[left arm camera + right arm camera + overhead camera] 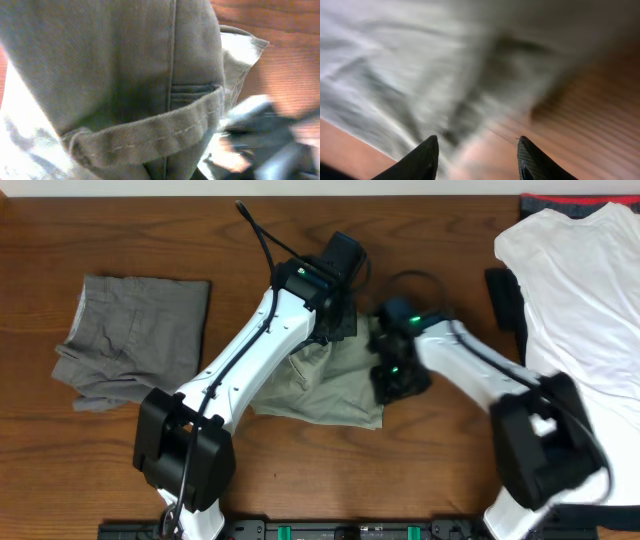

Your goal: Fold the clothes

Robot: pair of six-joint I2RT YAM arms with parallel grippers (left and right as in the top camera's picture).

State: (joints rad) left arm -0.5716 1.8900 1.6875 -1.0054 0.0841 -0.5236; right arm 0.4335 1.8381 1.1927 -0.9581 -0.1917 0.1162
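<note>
The light khaki trousers (325, 390) lie crumpled at the table's centre. My left gripper (340, 323) is at their far edge. In the left wrist view the khaki cloth with its waistband seam (150, 132) fills the frame and hides the fingers, so it appears held. My right gripper (393, 378) is at the trousers' right edge. In the right wrist view its fingers (477, 147) are spread apart with nothing between them, and the blurred khaki cloth (420, 75) lies just ahead. The grey trousers (135, 335) lie folded at the left. The white T-shirt (580, 290) lies at the right.
A dark garment with a red edge (560, 202) shows under the T-shirt at the top right. A black object (505, 300) lies next to the shirt's left side. The wooden table (430, 470) shows bare near the front.
</note>
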